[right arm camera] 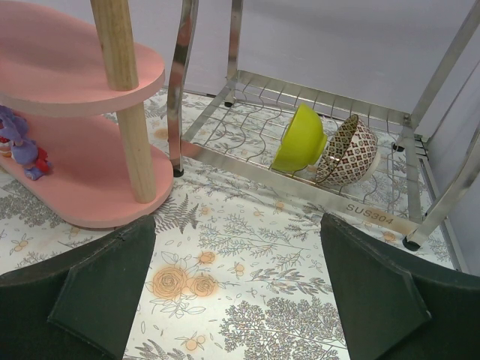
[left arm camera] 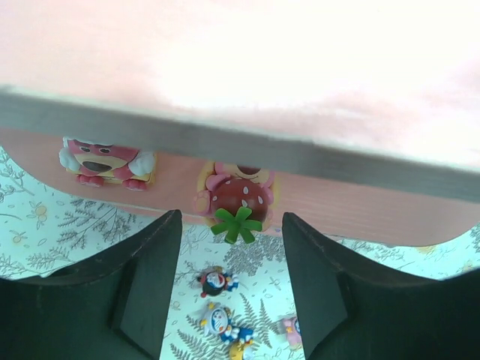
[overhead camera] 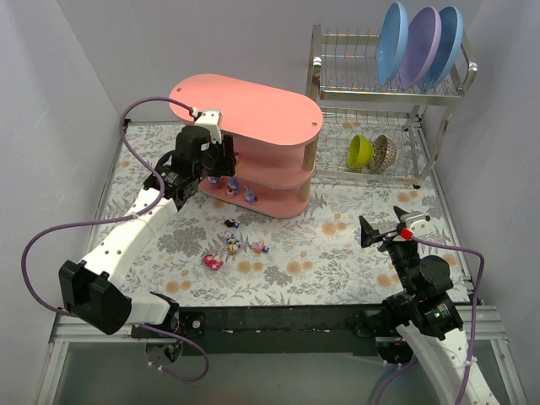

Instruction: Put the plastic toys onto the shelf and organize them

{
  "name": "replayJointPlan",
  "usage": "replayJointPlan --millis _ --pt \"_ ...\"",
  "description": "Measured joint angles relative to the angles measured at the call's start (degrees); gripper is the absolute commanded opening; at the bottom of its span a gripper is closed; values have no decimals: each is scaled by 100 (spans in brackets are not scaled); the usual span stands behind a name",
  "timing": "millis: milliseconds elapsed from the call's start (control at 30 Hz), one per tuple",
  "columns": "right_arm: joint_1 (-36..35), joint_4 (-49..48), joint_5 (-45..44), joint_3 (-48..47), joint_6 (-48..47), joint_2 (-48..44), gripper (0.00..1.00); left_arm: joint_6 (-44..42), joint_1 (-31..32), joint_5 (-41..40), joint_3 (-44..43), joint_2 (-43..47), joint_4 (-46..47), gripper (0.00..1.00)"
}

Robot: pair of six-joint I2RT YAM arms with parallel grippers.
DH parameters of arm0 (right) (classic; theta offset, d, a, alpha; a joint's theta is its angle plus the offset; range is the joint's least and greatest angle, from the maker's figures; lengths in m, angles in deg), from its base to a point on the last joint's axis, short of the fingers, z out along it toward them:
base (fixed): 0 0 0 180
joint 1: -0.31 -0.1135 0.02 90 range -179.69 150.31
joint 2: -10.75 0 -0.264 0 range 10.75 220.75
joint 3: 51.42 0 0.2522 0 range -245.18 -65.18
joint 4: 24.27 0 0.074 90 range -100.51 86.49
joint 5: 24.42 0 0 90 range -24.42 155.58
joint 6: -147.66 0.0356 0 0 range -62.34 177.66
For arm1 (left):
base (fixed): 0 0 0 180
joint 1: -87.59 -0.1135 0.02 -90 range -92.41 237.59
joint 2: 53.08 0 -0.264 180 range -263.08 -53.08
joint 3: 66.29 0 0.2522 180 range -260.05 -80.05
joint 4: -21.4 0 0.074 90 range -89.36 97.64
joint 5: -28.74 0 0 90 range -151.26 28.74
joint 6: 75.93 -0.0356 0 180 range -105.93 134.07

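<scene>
Plastic toys, small glossy figurines in red, blue and pink, lie scattered on the flowered table cover just in front of the pink shelf, while several more stand on its bottom tier. The shelf's three smooth oval boards are joined by a round, light wooden post. The left claw is at the shelf's front left edge, its dark fingers partly open and gripping nothing. Just beyond them on the middle tier sit a rounded pink bear and a seed-dotted strawberry figure with a green leaf. A purple figure stands farther along the bottom tier. The right claw hovers near the right edge, wide and also empty. Beyond it, a shiny wire rack holds a green bowl, a patterned bowl and upright plates.
</scene>
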Motion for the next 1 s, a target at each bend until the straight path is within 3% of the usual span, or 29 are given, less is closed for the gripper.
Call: replayJointPlan --millis 367,533,733,1000 --pt "0 0 0 0 0 0 98 503 0 70 549 640 315 58" --pt "0 0 0 0 0 0 98 1062 0 66 892 1228 173 67" --pt "0 0 -2 0 0 0 98 2044 0 -157 1453 1930 -590 68" --pt "0 0 -2 0 0 0 98 3307 35 -319 2105 2033 -1965 68"
